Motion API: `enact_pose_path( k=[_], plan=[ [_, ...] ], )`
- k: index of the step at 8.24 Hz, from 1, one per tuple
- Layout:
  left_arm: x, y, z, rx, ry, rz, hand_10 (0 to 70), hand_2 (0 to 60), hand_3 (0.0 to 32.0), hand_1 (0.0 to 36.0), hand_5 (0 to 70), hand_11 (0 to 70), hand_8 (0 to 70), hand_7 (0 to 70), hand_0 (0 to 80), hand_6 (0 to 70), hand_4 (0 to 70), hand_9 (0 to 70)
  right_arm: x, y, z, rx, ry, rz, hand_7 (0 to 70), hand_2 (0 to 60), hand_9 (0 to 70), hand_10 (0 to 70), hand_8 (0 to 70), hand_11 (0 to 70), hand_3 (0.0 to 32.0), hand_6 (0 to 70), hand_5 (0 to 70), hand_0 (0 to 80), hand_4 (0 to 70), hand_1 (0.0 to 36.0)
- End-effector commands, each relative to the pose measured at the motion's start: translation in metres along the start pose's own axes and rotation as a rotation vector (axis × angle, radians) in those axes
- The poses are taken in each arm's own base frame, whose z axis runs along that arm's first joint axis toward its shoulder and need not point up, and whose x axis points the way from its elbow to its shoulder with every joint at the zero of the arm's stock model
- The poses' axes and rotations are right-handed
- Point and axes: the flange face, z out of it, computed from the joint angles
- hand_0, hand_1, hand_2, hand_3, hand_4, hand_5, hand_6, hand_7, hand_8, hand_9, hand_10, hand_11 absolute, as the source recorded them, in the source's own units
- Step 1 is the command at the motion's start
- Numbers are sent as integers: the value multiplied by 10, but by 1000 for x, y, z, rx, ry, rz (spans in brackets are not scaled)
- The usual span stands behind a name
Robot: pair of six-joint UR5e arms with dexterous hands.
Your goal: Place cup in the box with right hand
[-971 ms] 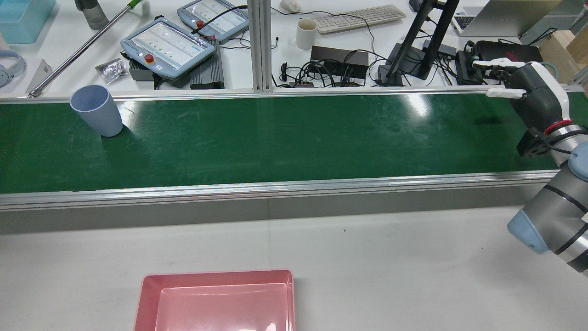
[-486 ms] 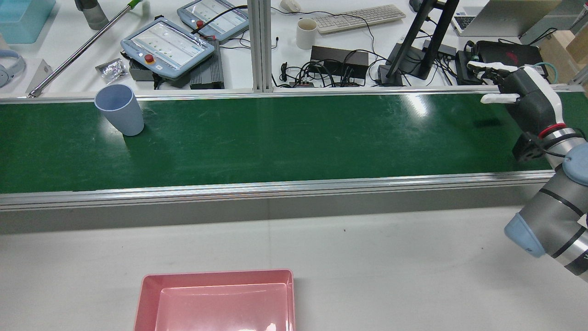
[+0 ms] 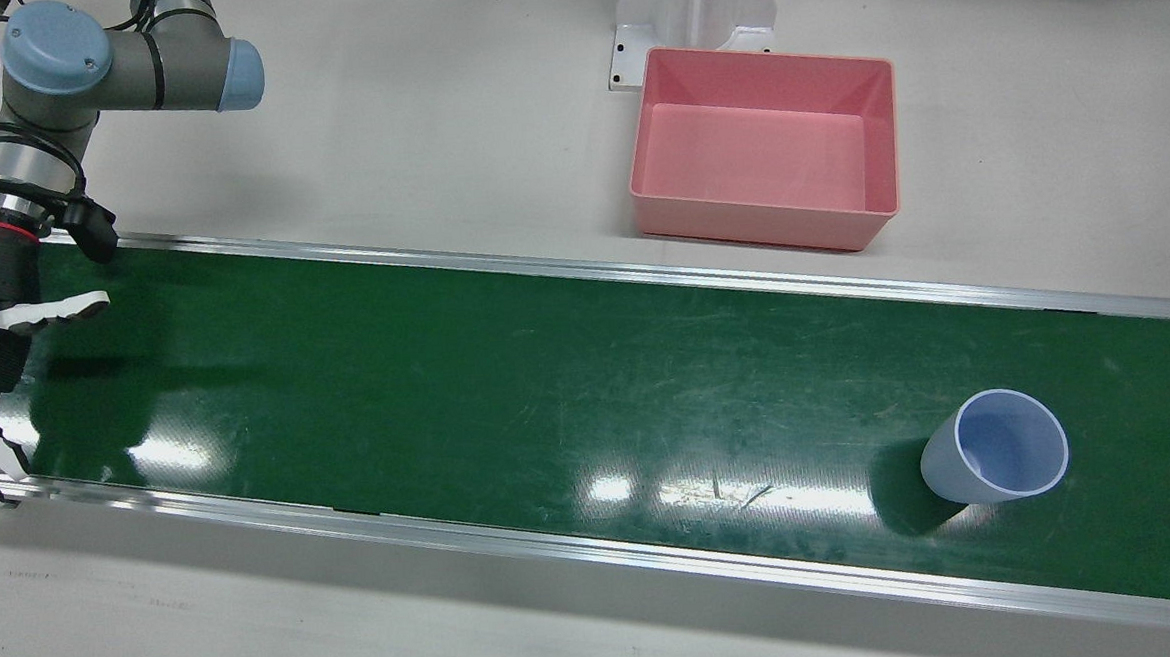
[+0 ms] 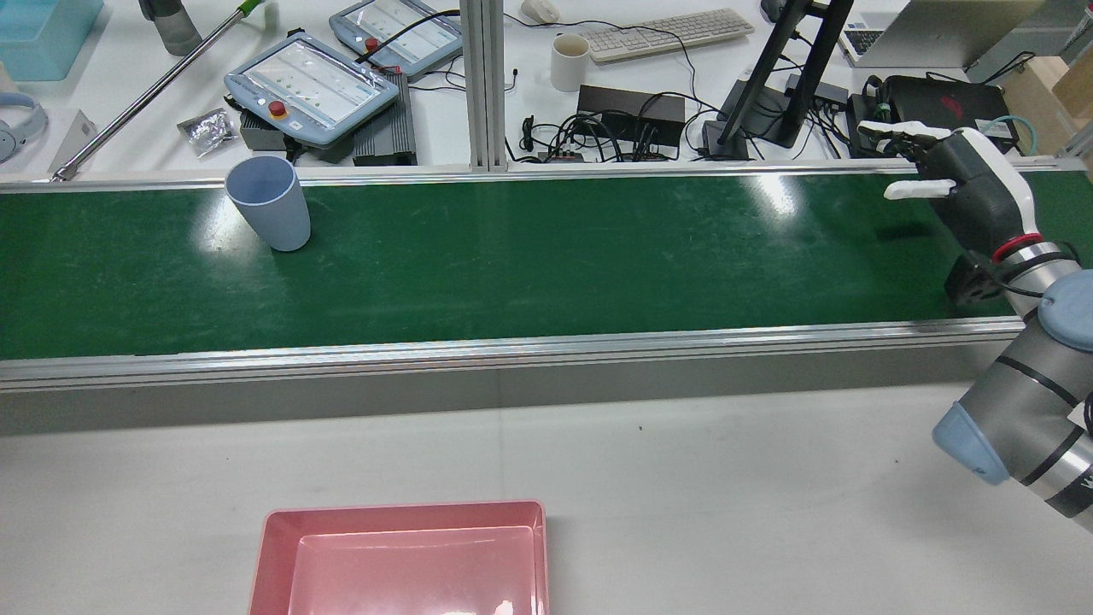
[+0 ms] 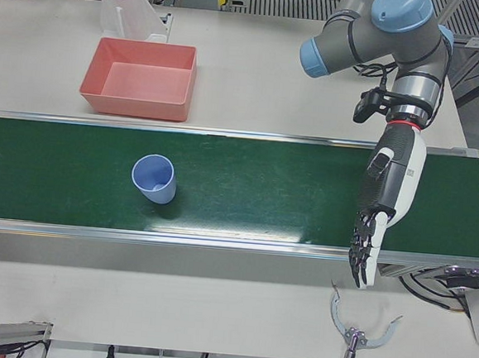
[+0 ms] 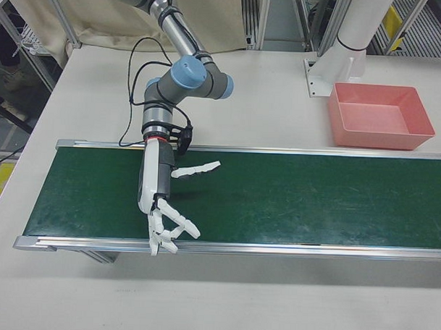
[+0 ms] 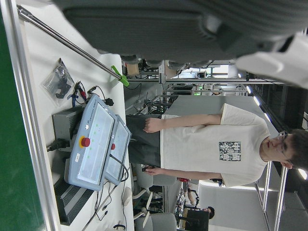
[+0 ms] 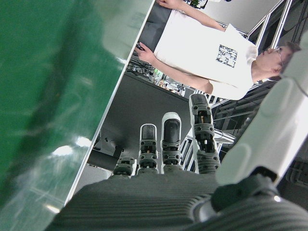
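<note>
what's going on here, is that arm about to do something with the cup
Nothing is being held yet. The right hand hovers open over one end of the green conveyor belt, fingers spread. The pale blue cup stands upright on the belt, far from that hand and near the belt's far edge in the rear view. The pink box sits empty on the white table beside the belt. The left hand can be made out in the left-front view.

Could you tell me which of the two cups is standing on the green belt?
The blue cup; the white mug stands on the desk beyond the belt.
</note>
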Motion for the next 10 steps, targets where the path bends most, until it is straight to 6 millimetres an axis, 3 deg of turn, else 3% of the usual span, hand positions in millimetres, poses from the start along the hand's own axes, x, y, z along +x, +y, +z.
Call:
enact_pose_path(
  k=[1,10],
  plan=[
    [0,0,0,0,-1,0,0,0,0,0,0,0,0,0,0,0,0,0,1,3,0,-5,1,-9,641,0,269,42,111,68,0,139,31,463,258,24],
    [0,0,0,0,-1,0,0,0,0,0,0,0,0,0,0,0,0,0,21,16,-5,-18,14,-31,640,0,269,41,111,65,0,139,30,462,263,17]
  ],
)
